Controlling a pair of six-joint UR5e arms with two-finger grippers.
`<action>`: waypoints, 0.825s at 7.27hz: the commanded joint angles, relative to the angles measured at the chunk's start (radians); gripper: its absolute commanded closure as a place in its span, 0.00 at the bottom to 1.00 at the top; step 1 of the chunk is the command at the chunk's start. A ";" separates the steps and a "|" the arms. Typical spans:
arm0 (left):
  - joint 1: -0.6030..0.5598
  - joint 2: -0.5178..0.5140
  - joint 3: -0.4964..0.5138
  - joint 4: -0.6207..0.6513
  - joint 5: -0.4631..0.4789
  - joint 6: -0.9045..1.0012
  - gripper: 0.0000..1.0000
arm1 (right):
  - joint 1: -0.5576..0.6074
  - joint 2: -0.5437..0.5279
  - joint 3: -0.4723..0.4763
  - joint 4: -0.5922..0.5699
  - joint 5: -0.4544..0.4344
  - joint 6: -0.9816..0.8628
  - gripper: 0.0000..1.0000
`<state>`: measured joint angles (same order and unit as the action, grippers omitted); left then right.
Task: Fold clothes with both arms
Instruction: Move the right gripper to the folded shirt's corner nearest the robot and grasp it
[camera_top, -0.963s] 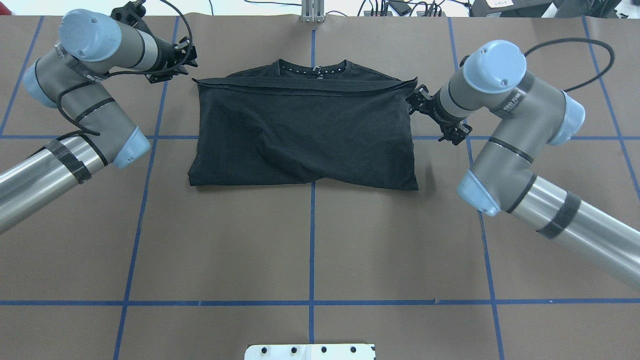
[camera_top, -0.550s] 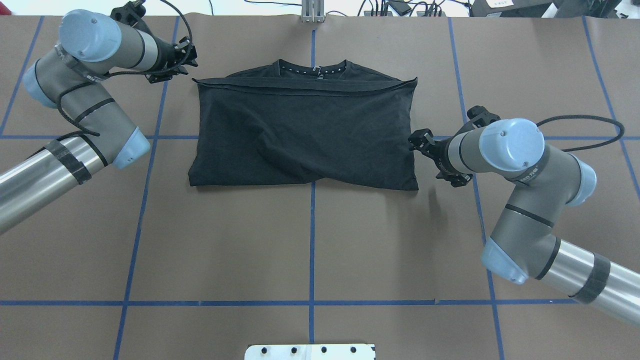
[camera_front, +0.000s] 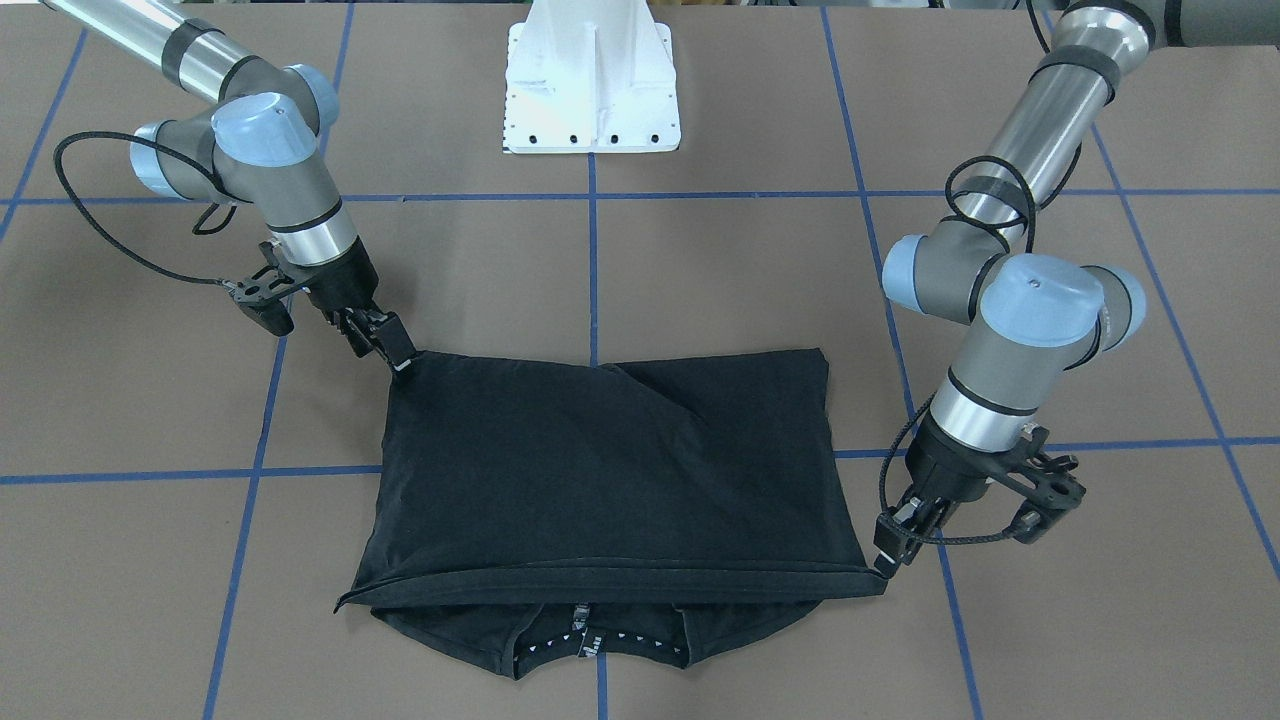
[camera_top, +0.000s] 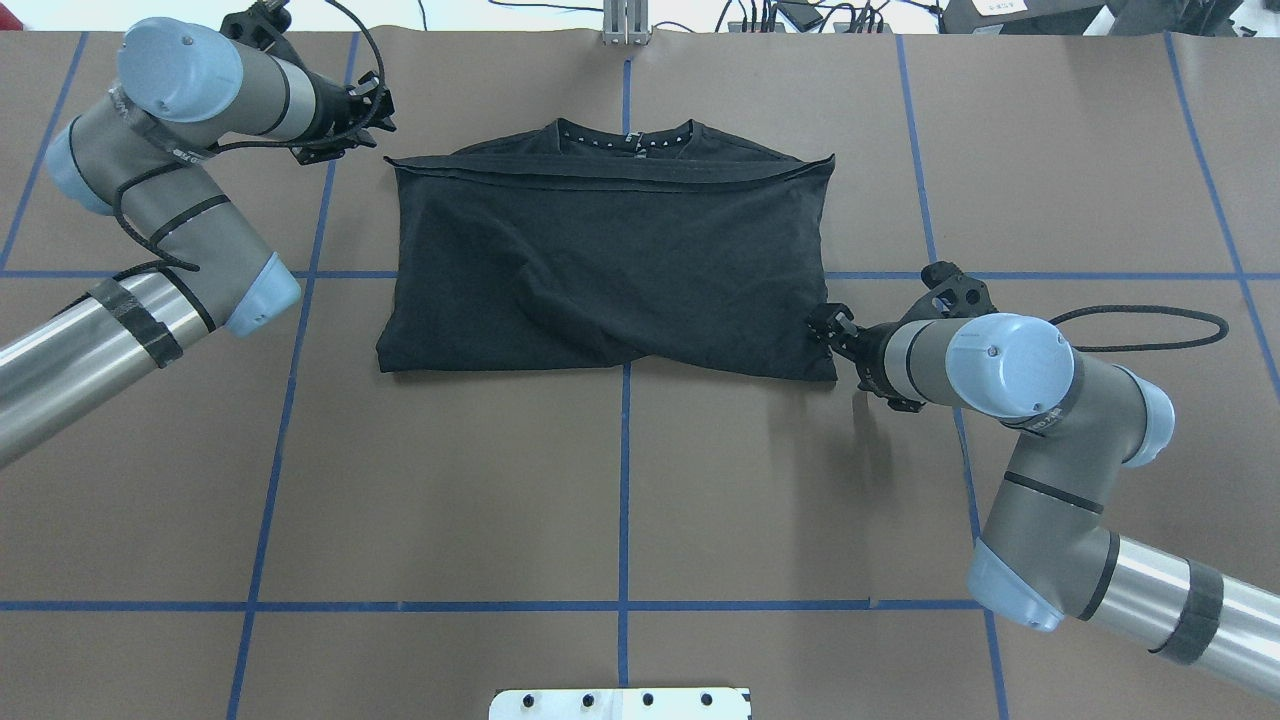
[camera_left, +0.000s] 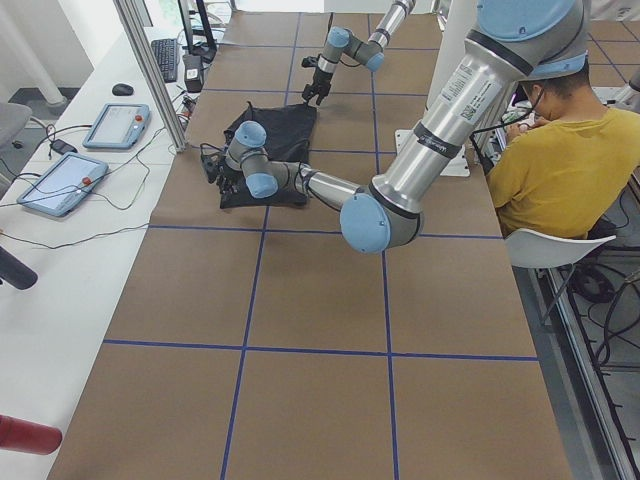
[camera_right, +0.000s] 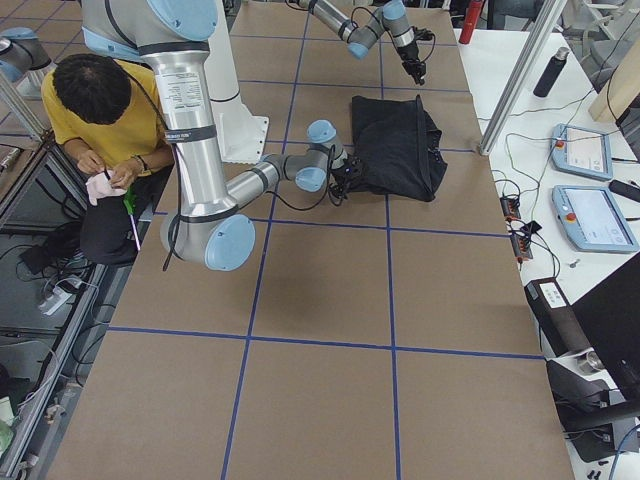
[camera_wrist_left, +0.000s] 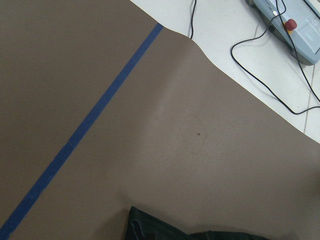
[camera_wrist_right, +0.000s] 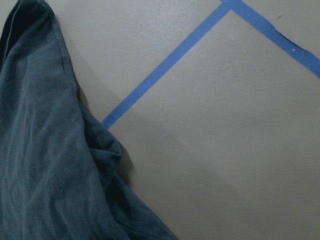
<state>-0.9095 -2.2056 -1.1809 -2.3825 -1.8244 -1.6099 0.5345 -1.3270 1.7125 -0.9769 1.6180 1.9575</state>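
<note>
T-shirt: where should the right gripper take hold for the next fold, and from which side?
I'd grip the T-shirt at its near right corner, on the folded edge, coming in low from the robot's right over bare table. The doubled cloth lies flat there and the corner sticks out free; the right gripper sits beside it.

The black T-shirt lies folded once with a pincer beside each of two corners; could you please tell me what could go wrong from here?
1. The right pincer meets the T-shirt at the doubled corner nearest the robot; it may pinch only one layer, so the fold could open on lifting.
2. The left pincer sits by the diagonally opposite hem corner; pulling from these two corners might twist the cloth rather than fold it squarely.
</note>
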 joint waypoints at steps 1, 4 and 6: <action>0.000 0.006 0.000 0.000 0.001 0.001 0.62 | -0.008 0.002 0.007 -0.002 -0.004 0.018 0.56; -0.002 0.014 0.000 0.000 0.001 0.002 0.62 | -0.013 0.021 0.010 -0.064 0.003 0.028 1.00; -0.002 0.018 -0.002 0.000 0.002 0.002 0.62 | -0.011 0.067 0.064 -0.210 0.048 0.024 1.00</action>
<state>-0.9109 -2.1912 -1.1822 -2.3823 -1.8235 -1.6078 0.5226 -1.2845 1.7445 -1.1026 1.6343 1.9834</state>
